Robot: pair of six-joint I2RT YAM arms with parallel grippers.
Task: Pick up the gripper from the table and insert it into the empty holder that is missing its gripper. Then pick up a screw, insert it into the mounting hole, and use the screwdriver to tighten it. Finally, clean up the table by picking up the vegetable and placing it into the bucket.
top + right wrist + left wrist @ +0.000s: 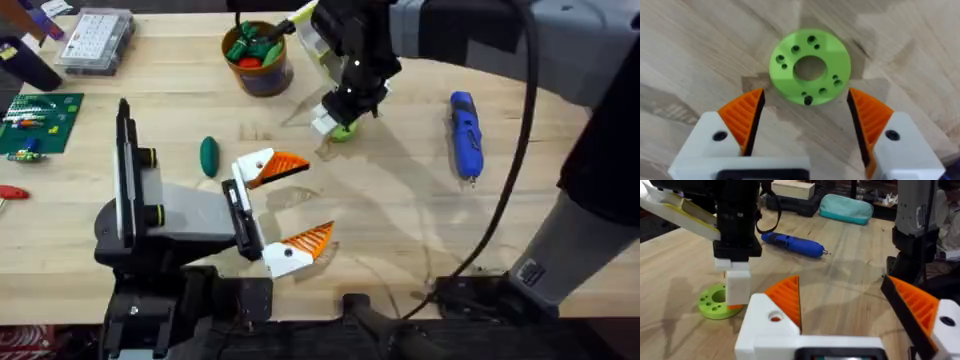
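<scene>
My right gripper (338, 118) hangs open just above a lime-green disc (809, 67) that has a centre hole and several small holes; its orange pads (745, 115) stand on either side of the disc. The blue screwdriver (465, 135) lies on the table to the right of it. The dark green vegetable (208, 155) lies left of centre, near my open left gripper (300, 203), which holds nothing. The bucket (262, 78) stands at the back with green and red toys in it. The loose gripper and the holder are out of view; a dark screw stands in one of the disc's small holes.
A clear compartment box (95, 40) sits at the back left. A green circuit board (35, 120) lies at the left edge, with a red tool tip (10, 192) below it. A cable from the right arm crosses the table's right side.
</scene>
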